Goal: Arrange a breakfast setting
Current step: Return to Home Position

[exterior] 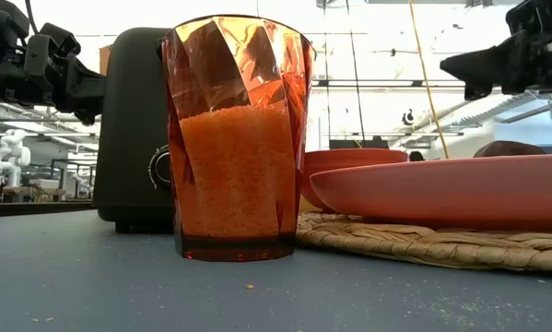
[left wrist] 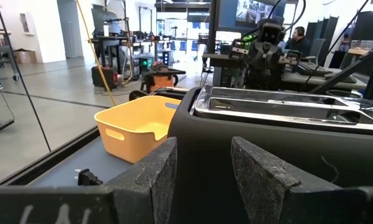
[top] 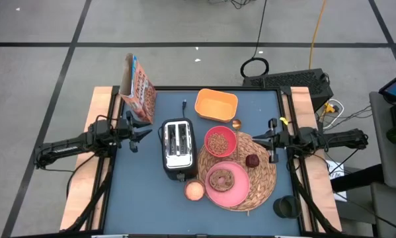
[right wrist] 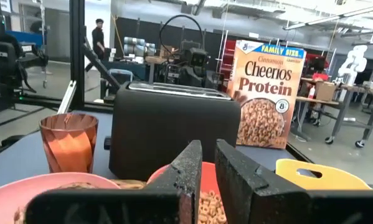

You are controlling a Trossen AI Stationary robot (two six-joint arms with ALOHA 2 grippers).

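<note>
While both arms hover level, placemat (top: 258,177) set

The table (top: 145,198) is lit evenly from above in the high view, and only short, soft shadows are cast beside the toaster (top: 178,147) and the cereal box (top: 138,89). In the low view the room behind is blown out to white by strong backlight, so the toaster (exterior: 133,129) is reduced to a dark shape. The glass (exterior: 237,138) is lit through from behind and glows orange, with bright glints on its facets. The near tabletop and the plate (exterior: 451,192) are slightly soft. In both wrist views the near fingers are about as sharp as the background.
</note>
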